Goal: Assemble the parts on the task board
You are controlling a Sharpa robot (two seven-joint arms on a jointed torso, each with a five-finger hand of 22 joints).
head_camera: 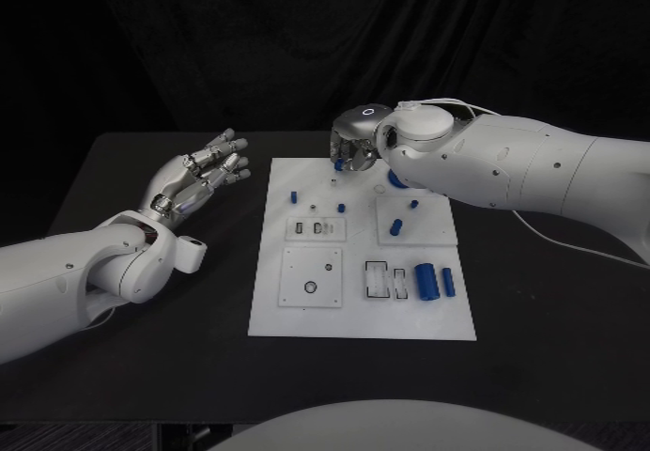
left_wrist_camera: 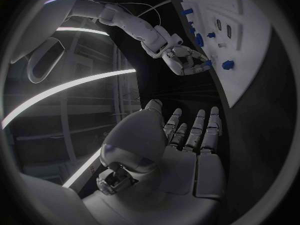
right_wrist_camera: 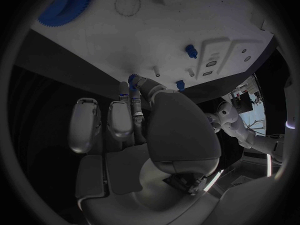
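Task board point(head_camera: 355, 315) mid-frame on black table point(head_camera: 135, 376). R hand point(head_camera: 355, 148) at board's top edge, fingers curled, pinching small blue part point(right_wrist_camera: 132, 78) at fingertips. L hand point(head_camera: 201, 178) upper left, off board, fingers apart, holding nothing. Blue gear point(right_wrist_camera: 67, 5) by R wrist. Two blue cylinders point(head_camera: 434, 280) lie lower right of board.

The board point(head_camera: 355, 319) lies in the middle of the frame on the black surface point(head_camera: 542, 310). The left hand point(head_camera: 201, 177) is at centre left, off the board, fingers straight and apart, holding nothing. The right hand point(head_camera: 355, 146) hangs at upper centre over the board's top edge, fingers curled down; it pinches a small blue part at its fingertips. Blue parts point(head_camera: 425, 280) lie at the board's lower right, a small peg point(head_camera: 294, 196) near its upper left
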